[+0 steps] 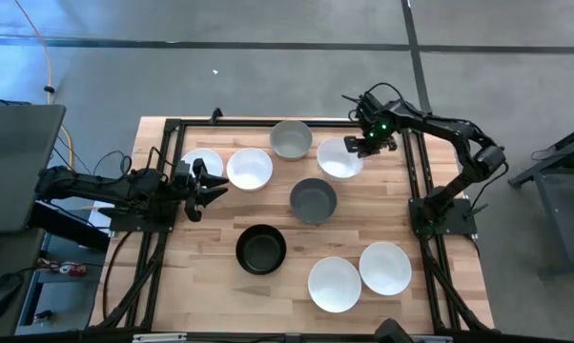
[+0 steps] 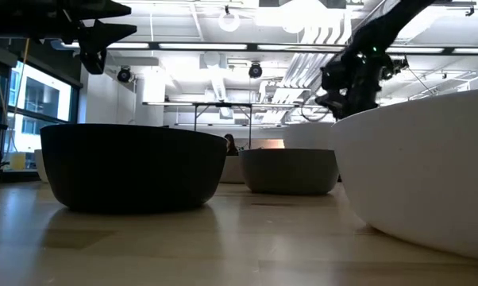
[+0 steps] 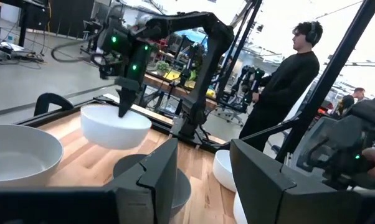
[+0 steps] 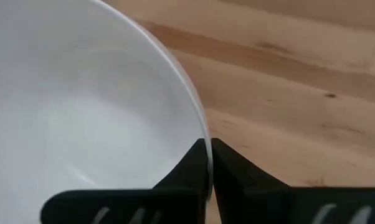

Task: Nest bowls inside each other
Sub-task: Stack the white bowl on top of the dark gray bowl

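R gripper is at the far right of the table, fingers pinched on the rim of a white bowl, which in the L wrist view hangs clear of the wood. L gripper hovers w/ fingers spread at the left edge, over another white bowl. A third white bowl sits beside that; light grey bowl far centre, dark grey bowl mid-table, black bowl nearer, two more white bowls touching at near right.

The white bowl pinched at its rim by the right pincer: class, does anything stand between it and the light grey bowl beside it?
Nothing visible does. The right pincer grips the white bowl by its rim; the light grey bowl sits right beside it with bare table between them. The dark grey bowl lies off that path.
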Controlling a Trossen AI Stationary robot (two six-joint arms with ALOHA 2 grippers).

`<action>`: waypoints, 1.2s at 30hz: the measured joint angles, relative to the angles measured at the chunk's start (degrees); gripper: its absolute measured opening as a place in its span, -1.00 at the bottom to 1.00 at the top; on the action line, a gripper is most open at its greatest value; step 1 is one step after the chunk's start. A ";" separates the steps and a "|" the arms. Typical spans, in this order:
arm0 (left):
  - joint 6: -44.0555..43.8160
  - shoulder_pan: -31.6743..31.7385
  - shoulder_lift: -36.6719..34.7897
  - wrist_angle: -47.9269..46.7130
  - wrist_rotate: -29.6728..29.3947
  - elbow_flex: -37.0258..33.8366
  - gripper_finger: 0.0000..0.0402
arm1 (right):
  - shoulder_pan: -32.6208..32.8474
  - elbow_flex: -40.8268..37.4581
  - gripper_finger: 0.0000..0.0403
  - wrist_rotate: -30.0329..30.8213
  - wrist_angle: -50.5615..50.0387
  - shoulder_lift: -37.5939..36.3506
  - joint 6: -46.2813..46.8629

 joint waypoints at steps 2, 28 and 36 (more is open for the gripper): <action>0.01 0.00 -0.01 0.00 0.00 0.00 -0.32 | 1.01 2.90 -0.98 1.17 -1.97 -0.01 0.03; 0.06 0.00 -0.01 -1.99 0.02 -0.02 -0.32 | 26.35 14.23 -0.98 10.78 -7.14 -0.04 13.51; 0.01 0.00 0.01 -1.99 0.02 -0.02 -0.32 | 30.82 14.18 -0.98 14.77 -6.87 0.04 16.83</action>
